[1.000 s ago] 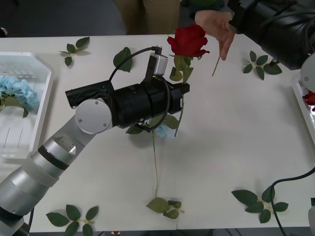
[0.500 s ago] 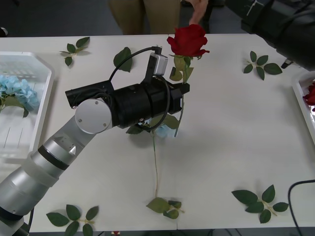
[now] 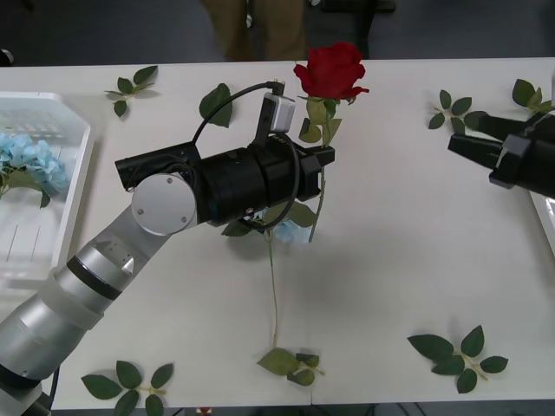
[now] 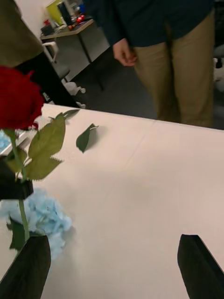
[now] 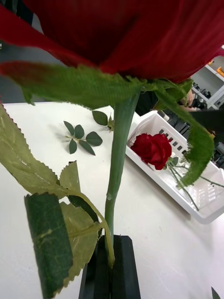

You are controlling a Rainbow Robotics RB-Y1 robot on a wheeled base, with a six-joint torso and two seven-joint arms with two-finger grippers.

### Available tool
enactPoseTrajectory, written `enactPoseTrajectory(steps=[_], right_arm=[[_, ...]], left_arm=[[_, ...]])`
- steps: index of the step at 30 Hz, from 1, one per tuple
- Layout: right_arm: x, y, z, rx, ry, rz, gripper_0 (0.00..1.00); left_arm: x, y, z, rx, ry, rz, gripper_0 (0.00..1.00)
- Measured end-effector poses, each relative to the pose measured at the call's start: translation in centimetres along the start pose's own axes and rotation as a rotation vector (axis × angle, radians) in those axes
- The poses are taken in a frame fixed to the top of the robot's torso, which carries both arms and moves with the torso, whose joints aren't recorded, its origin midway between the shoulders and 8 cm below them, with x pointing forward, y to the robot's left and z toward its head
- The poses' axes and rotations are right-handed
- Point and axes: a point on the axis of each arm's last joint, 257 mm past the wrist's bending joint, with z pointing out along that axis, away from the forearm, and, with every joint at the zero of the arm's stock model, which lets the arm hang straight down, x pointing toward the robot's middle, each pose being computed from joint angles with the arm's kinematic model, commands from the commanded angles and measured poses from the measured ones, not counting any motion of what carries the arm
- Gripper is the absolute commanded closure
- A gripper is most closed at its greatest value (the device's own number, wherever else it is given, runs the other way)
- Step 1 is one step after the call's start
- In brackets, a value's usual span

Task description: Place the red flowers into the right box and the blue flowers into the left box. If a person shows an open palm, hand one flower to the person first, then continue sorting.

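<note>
Left tool [image 3: 323, 158] clamped on stem of red rose [image 3: 330, 69], bloom upright above counter [image 3: 408, 251] mid, near far edge. Pale-blue hydrangea [image 3: 290, 230] lies on counter just under the arm. Right tool [image 3: 473, 139] at right side, fingers [image 4: 29, 266] spread wide, holding nothing. Left box [image 3: 39, 221] w/ blue flowers [image 3: 33, 163] inside at left edge. Right box [image 5: 196, 205] holds red roses [image 5: 152, 148]. Loose leaf sprigs [image 3: 455, 351] scattered.

Loose green leaf sprigs lie scattered over the white table [image 3: 408, 260]: one at upper left [image 3: 132, 87], one at upper right [image 3: 458, 115], one at lower right [image 3: 458, 354], one at lower left [image 3: 128, 386]. A single leaf [image 4: 86, 137] lies nearby.
</note>
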Motion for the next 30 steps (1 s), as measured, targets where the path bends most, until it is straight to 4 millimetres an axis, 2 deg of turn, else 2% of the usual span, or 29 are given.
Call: enactPoseTrajectory(steps=[3,6,10,14,16,18,21,30], right_arm=[[2.9,-0.8,-0.2,-0.041,-0.030,0.020,0.21],[7.0,-1.1,0.0,-0.077,-0.035,0.059,0.21],[12.2,0.8,0.8,-0.147,0.008,0.394,0.21],[14.9,3.5,2.1,-0.212,0.043,0.530,0.21],[15.3,4.8,3.0,-0.242,0.042,0.560,0.21],[15.2,6.1,4.2,-0.272,0.031,0.578,0.11],[14.1,7.7,6.1,-0.313,-0.004,0.595,0.02],[9.7,11.4,11.3,-0.404,-0.074,0.510,0.02]], left_arm=[[0.0,0.0,0.0,0.000,0.000,0.000,1.00],[0.0,0.0,0.0,0.000,0.000,-0.001,1.00],[0.0,0.0,0.0,0.001,-0.001,-0.003,1.00],[0.0,-0.1,0.0,0.003,-0.002,-0.008,1.00],[-0.1,-0.1,0.0,0.005,-0.003,-0.011,1.00],[-0.1,-0.1,0.0,0.006,-0.003,-0.013,1.00],[-0.1,-0.2,0.0,0.006,-0.004,-0.014,1.00],[-0.1,-0.2,0.0,0.006,-0.004,-0.015,1.00]])
